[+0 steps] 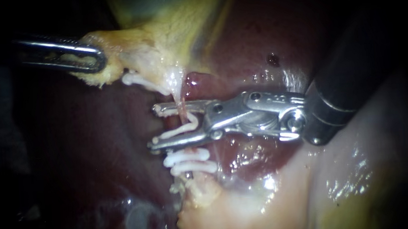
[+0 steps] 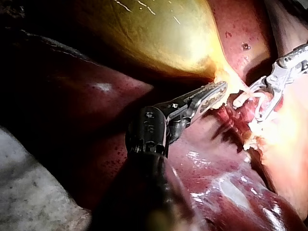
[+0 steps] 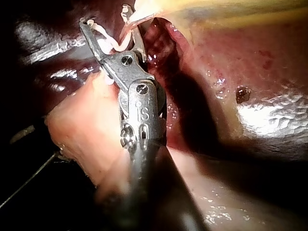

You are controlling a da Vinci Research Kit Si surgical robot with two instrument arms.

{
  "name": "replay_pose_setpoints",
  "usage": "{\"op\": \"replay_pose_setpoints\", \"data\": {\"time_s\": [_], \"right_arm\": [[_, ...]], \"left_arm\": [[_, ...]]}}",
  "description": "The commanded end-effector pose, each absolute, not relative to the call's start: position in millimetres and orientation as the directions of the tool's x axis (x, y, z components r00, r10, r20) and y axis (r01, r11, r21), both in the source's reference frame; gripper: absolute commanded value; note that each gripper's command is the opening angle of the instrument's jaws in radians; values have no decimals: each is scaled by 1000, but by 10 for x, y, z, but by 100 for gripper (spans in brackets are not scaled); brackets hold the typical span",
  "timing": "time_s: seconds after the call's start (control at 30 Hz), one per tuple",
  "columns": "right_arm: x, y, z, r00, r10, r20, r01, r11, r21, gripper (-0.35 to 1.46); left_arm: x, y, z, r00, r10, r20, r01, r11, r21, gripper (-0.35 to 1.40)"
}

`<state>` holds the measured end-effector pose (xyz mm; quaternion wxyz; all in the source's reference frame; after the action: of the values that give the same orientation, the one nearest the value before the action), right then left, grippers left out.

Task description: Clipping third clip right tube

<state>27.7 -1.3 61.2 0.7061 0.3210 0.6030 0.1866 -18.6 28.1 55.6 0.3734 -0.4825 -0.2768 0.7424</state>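
Note:
A thin pale tube [image 1: 181, 105] runs down from the yellowish gallbladder [image 1: 162, 33]. My right instrument [image 1: 154, 126] comes in from the right, its jaws wide apart and astride the tube. Seated between both jaws is a white clip [image 1: 186, 125], still spread. Just below them, two closed white clips [image 1: 190, 162] sit on the same tube. Another white clip [image 1: 141, 79] lies higher up, under the gallbladder's edge. My left instrument [image 1: 89, 57] is shut on the gallbladder's ragged edge at the upper left. The right wrist view shows the spread jaws [image 3: 107, 17] with the clip.
Dark red liver [image 1: 74, 135] surrounds the tube. Pale fatty tissue [image 1: 246, 205] lies below the clips and under the right shaft [image 1: 347, 88]. In the left wrist view the gallbladder [image 2: 159, 33] bulges beyond my left jaws [image 2: 214, 94], with the right instrument [image 2: 267, 96] ahead.

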Motion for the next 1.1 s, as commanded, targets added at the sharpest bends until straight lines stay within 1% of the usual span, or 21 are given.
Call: {"op": "replay_pose_setpoints", "data": {"time_s": [0.03, 0.27, 0.53, 0.73, 0.9, 0.97, 1.0, 1.03, 1.1], "right_arm": [[276, -12, 611, 204, 652, -730, 122, 723, 680, 49], [273, -10, 612, 205, 653, -729, 124, 722, 681, 47], [266, -7, 616, 203, 665, -719, 124, 711, 693, 34], [263, -5, 616, 196, 681, -706, 121, 697, 707, 20], [261, -4, 617, 192, 688, -700, 121, 691, 713, -1], [260, -4, 618, 192, 688, -699, 121, 691, 713, -13], [259, -3, 618, 193, 688, -700, 122, 691, 713, -20], [259, -3, 619, 193, 688, -700, 122, 690, 713, -34], [257, -2, 620, 191, 692, -696, 122, 687, 716, -35]], "left_arm": [[-186, 281, 556, -255, 822, -510, -287, -568, -771, -35], [-186, 281, 557, -256, 821, -510, -287, -568, -771, -35], [-186, 282, 557, -256, 821, -510, -287, -568, -771, -35], [-186, 282, 557, -256, 821, -510, -287, -568, -771, -35], [-186, 282, 557, -256, 821, -510, -287, -568, -771, -35], [-186, 282, 557, -256, 821, -510, -287, -568, -771, -35], [-186, 282, 557, -256, 821, -510, -287, -568, -771, -35], [-186, 282, 557, -256, 821, -510, -287, -568, -771, -35], [-186, 282, 557, -256, 821, -510, -287, -568, -771, -35]]}}
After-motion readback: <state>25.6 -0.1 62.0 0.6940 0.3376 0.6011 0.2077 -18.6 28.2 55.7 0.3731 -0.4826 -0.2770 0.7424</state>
